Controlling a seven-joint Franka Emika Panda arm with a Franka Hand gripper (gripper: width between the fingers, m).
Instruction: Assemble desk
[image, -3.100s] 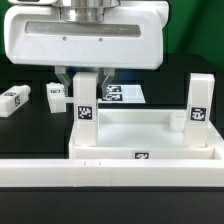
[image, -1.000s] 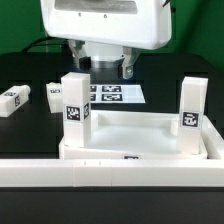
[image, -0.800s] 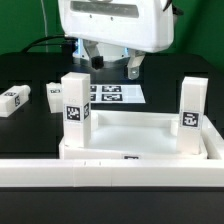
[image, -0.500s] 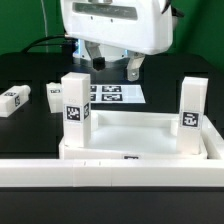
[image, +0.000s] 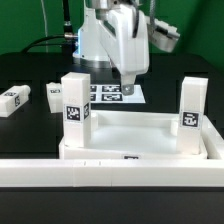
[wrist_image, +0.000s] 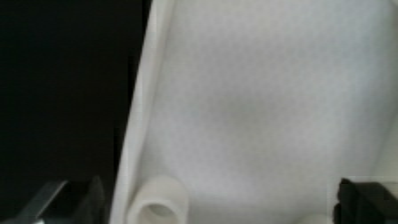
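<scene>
The white rimmed plastic tabletop (image: 140, 150) is lying against the long white bar (image: 110, 175) — likely for bracing — with two white square tagged legs (image: 75, 108) standing in its near corners. The two-finger gripper (image: 127, 86) is hovering over it, jaws spread wide and empty — ready for a loose leg (image: 55, 95).

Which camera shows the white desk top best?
The exterior view. It shows the tabletop across its full width, rim and all, with two legs standing upright at its near corners. The wrist view shows only part of it up close, with its rim and a round socket.
</scene>
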